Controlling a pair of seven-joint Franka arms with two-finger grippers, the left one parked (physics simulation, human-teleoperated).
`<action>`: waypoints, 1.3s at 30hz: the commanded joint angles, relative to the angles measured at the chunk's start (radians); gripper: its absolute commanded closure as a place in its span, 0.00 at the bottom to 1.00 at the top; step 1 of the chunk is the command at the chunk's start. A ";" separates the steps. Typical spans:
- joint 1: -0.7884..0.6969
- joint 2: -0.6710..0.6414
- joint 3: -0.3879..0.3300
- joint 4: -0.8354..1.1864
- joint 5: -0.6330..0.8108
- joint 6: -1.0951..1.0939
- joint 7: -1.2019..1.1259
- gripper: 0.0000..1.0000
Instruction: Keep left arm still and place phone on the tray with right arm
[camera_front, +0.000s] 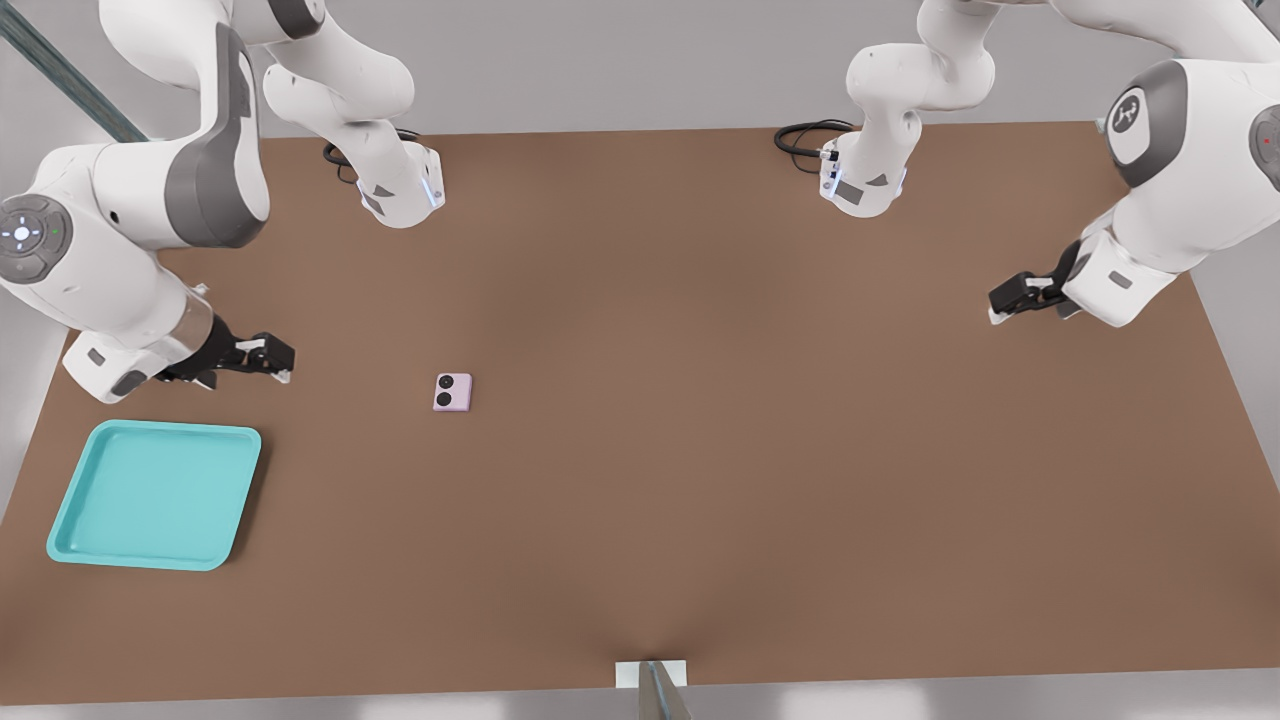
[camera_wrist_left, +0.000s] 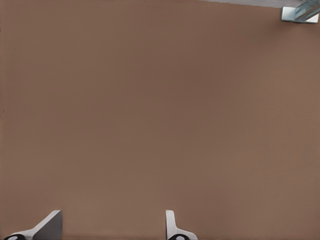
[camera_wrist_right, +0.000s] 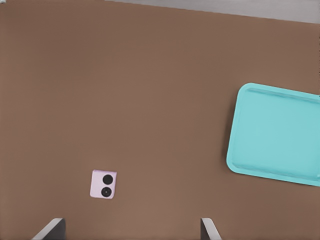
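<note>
The phone (camera_front: 452, 392) is a small pale pink square with two black lenses, lying flat on the brown table left of centre in the front view. It also shows in the right wrist view (camera_wrist_right: 103, 184). The turquoise tray (camera_front: 155, 495) lies empty near the front-left corner of the table, and its bare floor is seen from the wrist too (camera_wrist_right: 277, 135). My gripper (camera_front: 280, 362) hovers above the table just behind the tray and to the front view's left of the phone. Its fingers (camera_wrist_right: 52, 228) stand wide apart and open, holding nothing.
The brown table (camera_front: 700, 450) carries both arm bases (camera_front: 400, 190) (camera_front: 860, 180) at its back edge, each with black cables. The parked arm's gripper (camera_front: 1025, 295) hangs at the front view's right. A small metal bracket (camera_front: 650, 680) sits at the near edge.
</note>
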 joint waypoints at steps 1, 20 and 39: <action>-0.001 -0.002 0.000 0.000 -0.001 0.014 0.032 0.00; 0.156 0.130 0.093 -0.489 0.103 0.547 0.807 0.00; 0.095 0.135 0.126 -0.835 0.007 1.024 0.371 0.00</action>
